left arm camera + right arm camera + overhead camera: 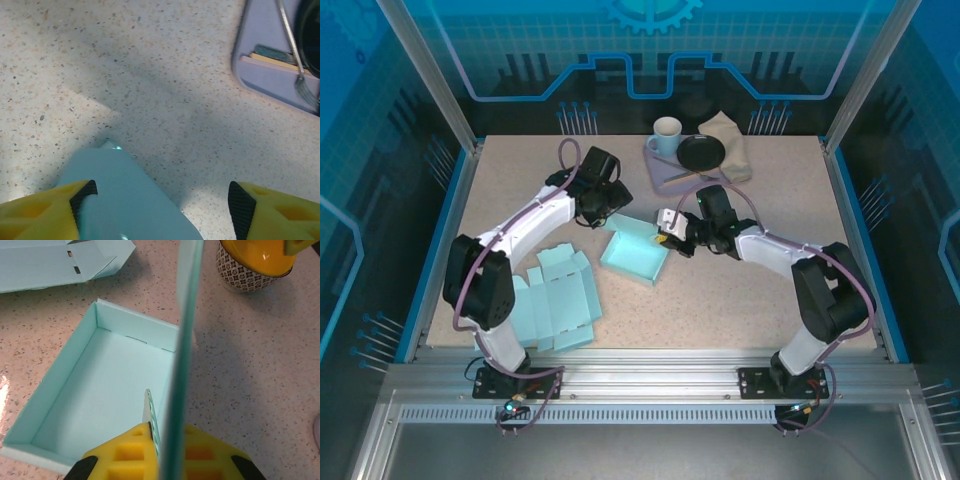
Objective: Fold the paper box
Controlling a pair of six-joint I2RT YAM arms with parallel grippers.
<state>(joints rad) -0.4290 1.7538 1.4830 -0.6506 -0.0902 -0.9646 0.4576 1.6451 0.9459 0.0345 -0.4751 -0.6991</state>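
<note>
A half-formed light blue paper box (634,256) lies open-topped at the table's middle. In the right wrist view its floor (105,390) is bare and one long wall flap (184,340) stands upright, seen edge-on. My right gripper (169,452) is shut on that flap at the box's right side (670,236). My left gripper (607,207) hovers at the box's far left corner, open. Its yellow fingers (45,207) stand wide apart, and a blue flap (125,200) lies against the left pad.
A second, flat unfolded blue box sheet (556,298) lies near the left arm's base, also seen as a sheet (60,262) in the right wrist view. At the back right, a purple tray (665,172) holds a black plate (701,152); a light blue mug (666,135) and a cloth (728,140) sit beside it.
</note>
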